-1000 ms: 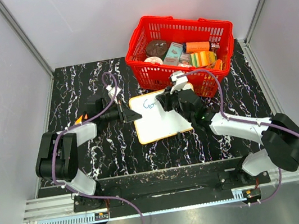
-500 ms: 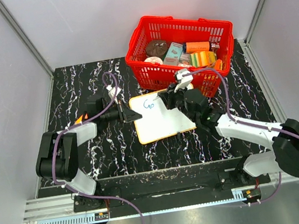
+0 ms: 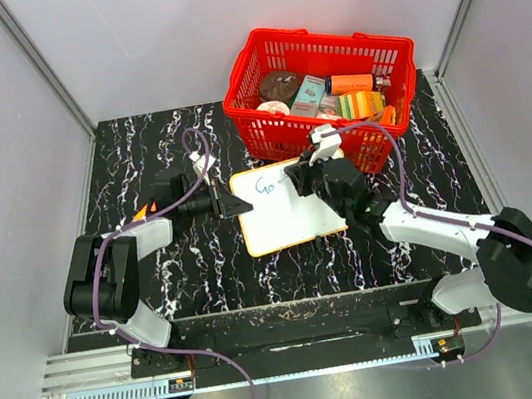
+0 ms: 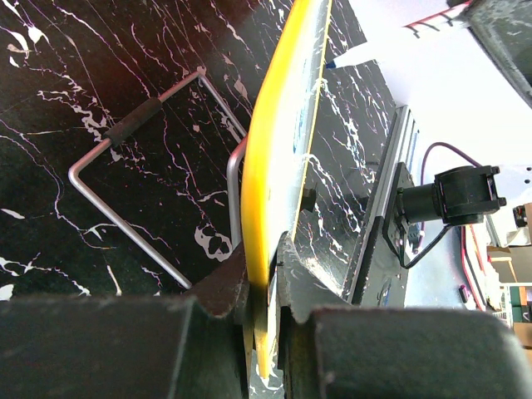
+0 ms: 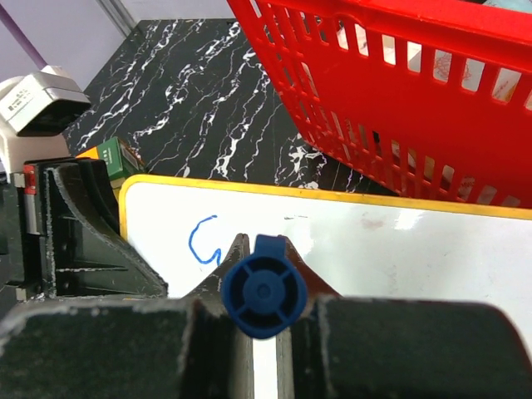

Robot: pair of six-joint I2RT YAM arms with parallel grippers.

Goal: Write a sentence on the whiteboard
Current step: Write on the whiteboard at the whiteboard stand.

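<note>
Left gripper (image 3: 241, 205), centre-left of the top view: almost shut, pinching the yellow left rim of the whiteboard (image 3: 288, 221). The board looks light, stiff and slick-faced. Its thin edge is the sensible handhold, and it would likely skate on the table (image 3: 156, 146) unless pinned. It stands propped at a tilt at frame centre, just below the red basket (image 3: 320, 90). The sentence (image 3: 265, 185), at the board's upper left, reads "Go" so far. Right gripper (image 3: 295, 175), just right of the letters, is clamped on a blue marker (image 5: 264, 297).

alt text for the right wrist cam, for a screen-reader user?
Right end effector grips a blue marker, butt end toward the camera, over the whiteboard. A blue curl of the sentence shows at left; a red basket stands behind the board.
</note>
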